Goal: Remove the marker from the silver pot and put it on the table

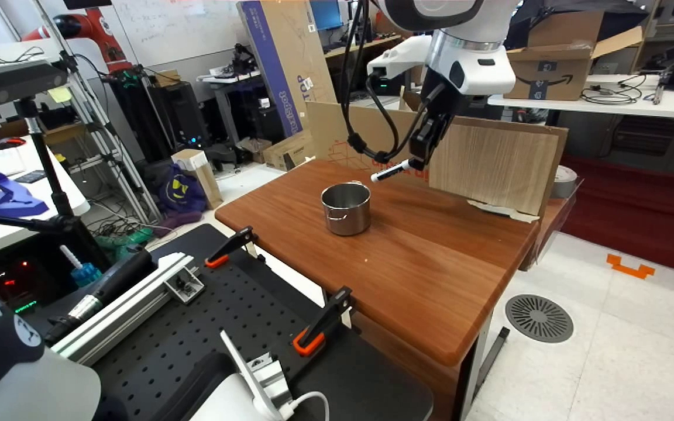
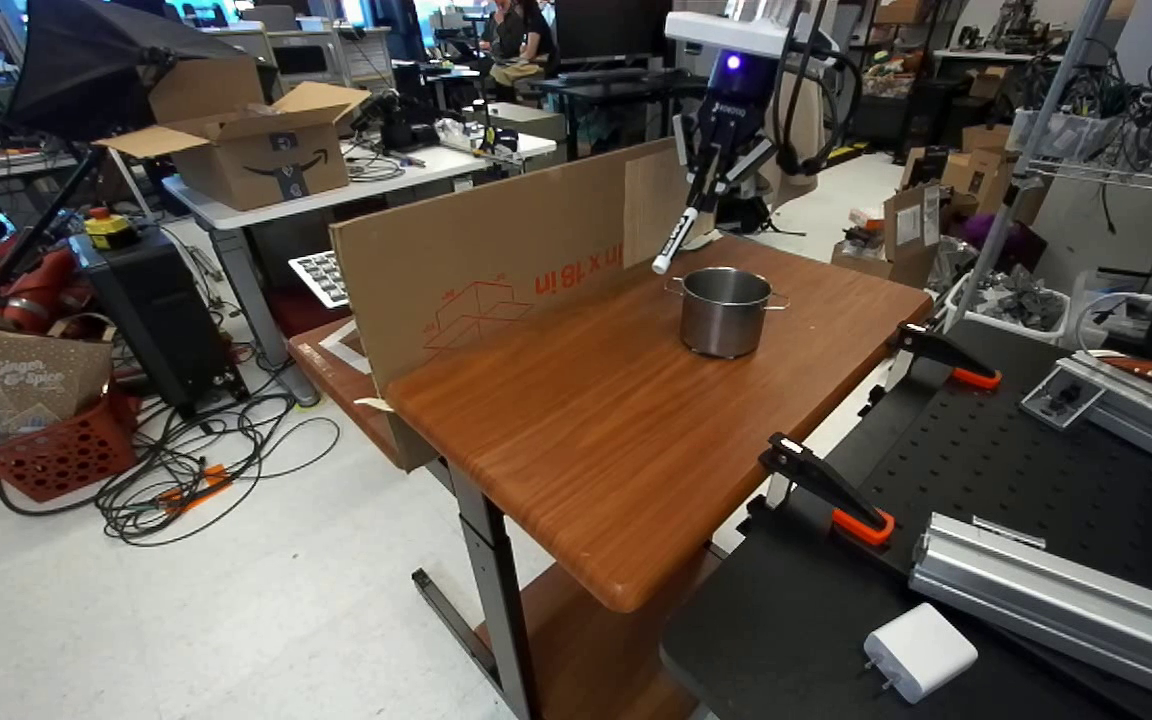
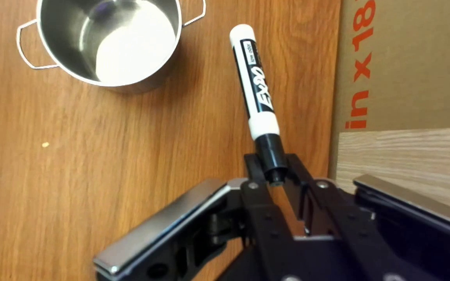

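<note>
Since the slim black-and-white marker [image 3: 257,93] hangs in the air beside the round, shiny silver metal pot [image 2: 721,325] and not in it, we'd call the removing part done and only the setting-down left. Our black two-fingered tool [image 3: 274,168] is pinching the marker by its black cap, so nearly the whole barrel pokes out and slants down, white end lowest. Makes sense to us: an end grip should keep that chunky hardware off the rim when you lift something out of a walled pot. The pot sits upright on the reddish-brown wooden tabletop [image 2: 576,430]; in the wrist view, the marker lines up between it and an upright brown cardboard sheet [image 2: 506,235], which we guess is a backstop so stuff doesn't roll off the back. Downside of that grip: the white tip will probably land first and swivel the marker, so we'd go down slowly, lay it flatter, apart from the pot, then let go.
</note>
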`<state>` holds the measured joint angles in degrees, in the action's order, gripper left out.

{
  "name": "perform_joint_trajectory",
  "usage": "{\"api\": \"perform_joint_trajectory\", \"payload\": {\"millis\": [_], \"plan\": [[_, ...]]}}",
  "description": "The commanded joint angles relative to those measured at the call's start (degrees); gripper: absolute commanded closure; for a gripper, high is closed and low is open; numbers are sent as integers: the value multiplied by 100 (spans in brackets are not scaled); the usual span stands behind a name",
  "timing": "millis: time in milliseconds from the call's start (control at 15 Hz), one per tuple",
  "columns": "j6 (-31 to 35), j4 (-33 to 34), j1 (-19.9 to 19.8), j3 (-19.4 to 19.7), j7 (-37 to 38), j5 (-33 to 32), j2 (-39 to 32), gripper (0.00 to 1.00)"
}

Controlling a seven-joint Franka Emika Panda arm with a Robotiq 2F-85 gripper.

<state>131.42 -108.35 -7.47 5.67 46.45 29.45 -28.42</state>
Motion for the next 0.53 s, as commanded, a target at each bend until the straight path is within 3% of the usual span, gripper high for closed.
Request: {"api": "perform_joint_trajectory", "payload": {"millis": [0,467], "plan": [[-190,420,18,43,369,-21,-397,95],[-162,786,150,93,945,-297,-974,95]]}}
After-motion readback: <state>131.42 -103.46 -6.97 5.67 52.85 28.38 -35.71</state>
